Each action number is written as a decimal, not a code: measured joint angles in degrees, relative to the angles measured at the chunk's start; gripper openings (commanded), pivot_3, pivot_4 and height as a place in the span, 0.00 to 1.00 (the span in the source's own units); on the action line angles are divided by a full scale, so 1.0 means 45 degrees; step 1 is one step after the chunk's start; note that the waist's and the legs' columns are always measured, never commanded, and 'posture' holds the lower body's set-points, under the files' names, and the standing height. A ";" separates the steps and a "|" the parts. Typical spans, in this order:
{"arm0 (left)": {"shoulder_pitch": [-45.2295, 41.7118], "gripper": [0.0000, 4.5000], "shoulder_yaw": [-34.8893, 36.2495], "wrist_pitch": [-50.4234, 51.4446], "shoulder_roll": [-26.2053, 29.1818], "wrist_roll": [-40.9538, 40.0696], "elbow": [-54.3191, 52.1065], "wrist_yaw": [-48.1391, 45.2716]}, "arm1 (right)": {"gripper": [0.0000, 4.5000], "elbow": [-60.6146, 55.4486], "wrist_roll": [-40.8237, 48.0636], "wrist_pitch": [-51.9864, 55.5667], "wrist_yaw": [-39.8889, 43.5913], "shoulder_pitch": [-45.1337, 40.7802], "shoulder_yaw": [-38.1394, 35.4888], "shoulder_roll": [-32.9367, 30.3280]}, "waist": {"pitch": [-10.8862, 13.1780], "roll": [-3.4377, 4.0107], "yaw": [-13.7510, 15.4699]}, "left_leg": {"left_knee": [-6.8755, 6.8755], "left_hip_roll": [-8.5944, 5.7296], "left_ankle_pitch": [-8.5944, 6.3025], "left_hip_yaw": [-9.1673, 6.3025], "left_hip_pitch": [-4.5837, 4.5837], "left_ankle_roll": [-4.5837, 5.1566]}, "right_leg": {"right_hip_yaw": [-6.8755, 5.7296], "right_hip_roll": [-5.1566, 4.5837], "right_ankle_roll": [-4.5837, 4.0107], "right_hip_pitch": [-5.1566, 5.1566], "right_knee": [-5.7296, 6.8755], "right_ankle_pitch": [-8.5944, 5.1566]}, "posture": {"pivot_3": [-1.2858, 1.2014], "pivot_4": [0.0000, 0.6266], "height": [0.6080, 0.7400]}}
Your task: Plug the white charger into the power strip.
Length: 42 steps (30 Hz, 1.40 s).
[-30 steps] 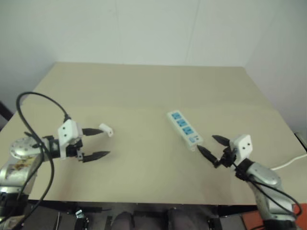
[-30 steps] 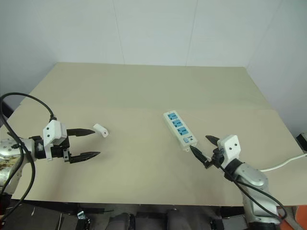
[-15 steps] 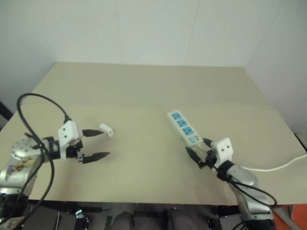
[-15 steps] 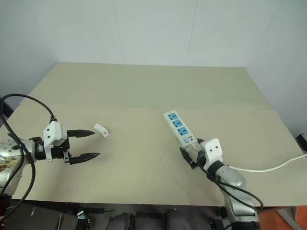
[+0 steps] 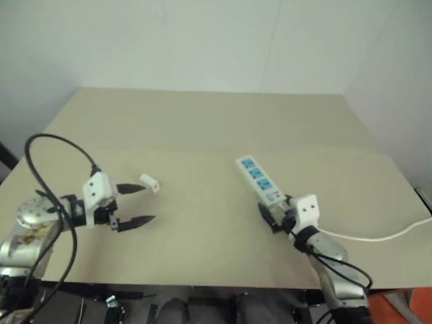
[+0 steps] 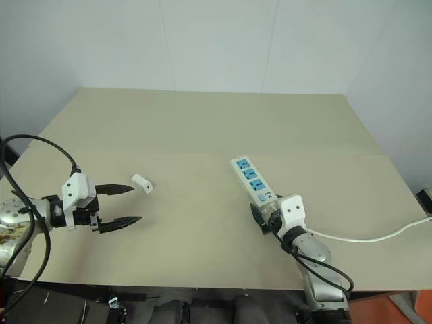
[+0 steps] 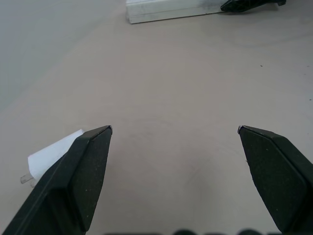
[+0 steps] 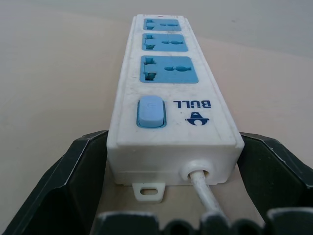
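The power strip (image 5: 258, 179), a white bar with three blue sockets, lies right of centre on the table. Its cord end sits between the fingers of my right gripper (image 5: 275, 210), which is open. In the right wrist view the black fingers (image 8: 73, 186) flank the strip's (image 8: 168, 83) switch end closely on both sides. The white charger (image 5: 150, 182) lies on the table at the left, prongs showing. My left gripper (image 5: 145, 202) hovers open just beside it, and the charger (image 7: 51, 154) rests outside one finger, not between them.
The strip's thin white cord (image 5: 378, 236) trails off toward the table's right edge. The beige table (image 5: 202, 128) ends at a white wall behind. A black cable (image 5: 54, 145) loops over my left arm.
My right gripper has swung left and forward to the strip's cord end and now straddles it. The left gripper and the charger have stayed put.
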 measured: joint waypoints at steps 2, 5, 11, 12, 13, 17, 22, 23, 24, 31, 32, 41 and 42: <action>0.0000 1.00 0.0000 -0.0002 0.0000 0.0000 0.0000 0.0000 | 0.87 0.0004 -0.0016 0.0000 -0.0055 -0.0004 0.0010 0.0009 | -0.0001 0.0000 -0.0001 | 0.0000 0.0003 0.0000 0.0000 0.0001 0.0000 | 0.0000 0.0004 -0.0001 0.0000 0.0000 0.0000 | 0.52 0.24 1.00; -0.0001 1.00 0.0000 -0.0002 -0.0001 0.0001 0.0000 -0.0001 | 0.76 0.0083 -0.0100 -0.0027 -0.0093 -0.0047 0.0035 0.0010 | -0.0010 -0.0013 -0.0002 | 0.0000 0.0004 0.0000 0.0001 0.0001 0.0000 | 0.0000 0.0006 0.0000 0.0002 -0.0001 0.0000 | 0.52 0.24 1.00; -0.0002 1.00 0.0000 -0.0002 -0.0007 0.0000 0.0000 -0.0007 | 0.76 0.0344 -0.0252 -0.0153 -0.0120 -0.0217 0.0109 0.0022 | -0.0037 -0.0046 -0.0014 | 0.0000 0.0006 0.0000 0.0001 0.0011 0.0000 | 0.0001 0.0007 0.0000 0.0006 0.0000 0.0000 | 0.52 0.24 1.00; -0.0001 1.00 0.0000 -0.0002 -0.0033 0.0000 -0.0001 -0.0005 | 0.76 0.0354 -0.0302 -0.0169 -0.0155 -0.0230 0.0130 0.0022 | -0.0038 -0.0045 -0.0016 | 0.0000 0.0007 0.0000 0.0000 0.0011 0.0000 | 0.0001 0.0007 0.0000 0.0006 0.0000 0.0000 | 0.52 0.24 1.00; -0.0001 1.00 0.0000 -0.0002 -0.0056 -0.0001 -0.0001 -0.0004 | 0.76 0.0360 -0.0354 -0.0199 -0.0176 -0.0238 0.0156 0.0021 | -0.0039 -0.0046 -0.0017 | 0.0000 0.0008 0.0000 0.0001 0.0011 0.0000 | 0.0001 0.0010 0.0000 0.0006 0.0001 0.0000 | 0.52 0.24 1.00; -0.0008 1.00 0.0001 0.0000 -0.0070 -0.0009 -0.0024 0.0005 | 0.76 0.0391 0.0226 -0.0443 0.1093 -0.0124 0.0178 -0.0609 | -0.0037 -0.0045 -0.0006 | 0.0000 0.0010 0.0000 0.0003 0.0003 0.0000 | 0.0004 0.0012 0.0000 0.0002 -0.0005 0.0000 | 0.52 0.24 1.00; -0.0405 1.00 0.0005 -0.0028 0.0023 -0.0002 0.0264 -0.0156 | 0.76 0.0898 0.1128 -0.0996 0.3849 -0.0358 0.0187 -0.2101 | -0.0036 -0.0045 0.0010 | 0.0000 0.0007 0.0000 0.0003 0.0006 0.0000 | 0.0002 0.0013 0.0001 0.0005 -0.0004 0.0000 | 0.52 0.24 1.00; -0.0572 1.00 0.0002 -0.0035 0.0073 0.0005 0.0391 -0.0220 | 0.76 0.1071 0.1366 -0.1081 0.4435 -0.0485 0.0173 -0.2355 | -0.0036 -0.0045 0.0006 | 0.0000 0.0007 0.0000 0.0002 0.0007 0.0001 | 0.0002 0.0015 0.0004 0.0005 -0.0002 -0.0002 | 0.52 0.24 1.00; -0.0776 1.00 0.0003 -0.0054 0.0153 0.0011 0.0567 -0.0294 | 0.76 0.1250 0.1645 -0.1198 0.5216 -0.0596 0.0165 -0.2695 | -0.0036 -0.0046 0.0008 | 0.0000 0.0008 0.0000 0.0000 0.0009 0.0001 | 0.0000 0.0020 0.0007 0.0007 -0.0002 -0.0003 | 0.52 0.24 1.00; -0.3053 1.00 -0.0497 -0.0960 0.0328 0.0443 0.2067 -0.1146 | 0.76 0.3216 0.2558 -0.2584 0.9991 -0.2401 0.0824 -0.3422 | -0.0034 -0.0047 -0.0028 | 0.0004 0.0012 0.0000 -0.0001 0.0008 0.0001 | 0.0004 0.0038 0.0019 0.0007 -0.0003 -0.0009 | 0.52 0.24 1.00; -0.3499 1.00 -0.0715 -0.1043 0.0327 0.0503 0.2317 -0.1362 | 0.76 0.3547 0.2525 -0.2747 1.0470 -0.2804 0.1117 -0.3302 | -0.0034 -0.0047 -0.0028 | 0.0005 0.0014 0.0001 -0.0004 0.0006 0.0000 | 0.0004 0.0043 0.0014 0.0004 -0.0001 -0.0007 | 0.52 0.24 1.00; -0.8645 1.00 -0.3741 -0.2245 0.0512 0.2990 0.5277 -0.3793 | 0.76 0.7870 0.1603 -0.4220 1.2709 -0.5822 0.2564 -0.2102 | -0.0029 -0.0048 0.0003 | 0.0018 0.0014 0.0001 -0.0017 -0.0012 0.0000 | 0.0002 0.0062 -0.0067 -0.0001 0.0002 0.0042 | 0.52 0.24 1.00; -0.9173 1.00 -0.4332 -0.2548 0.0609 0.3486 0.5546 -0.4153 | 0.76 0.8149 0.1514 -0.4337 1.2849 -0.6043 0.2591 -0.2062 | -0.0029 -0.0049 -0.0016 | 0.0020 0.0015 0.0001 -0.0017 -0.0009 0.0000 | 0.0002 0.0063 -0.0067 0.0002 0.0001 0.0041 | 0.52 0.24 1.00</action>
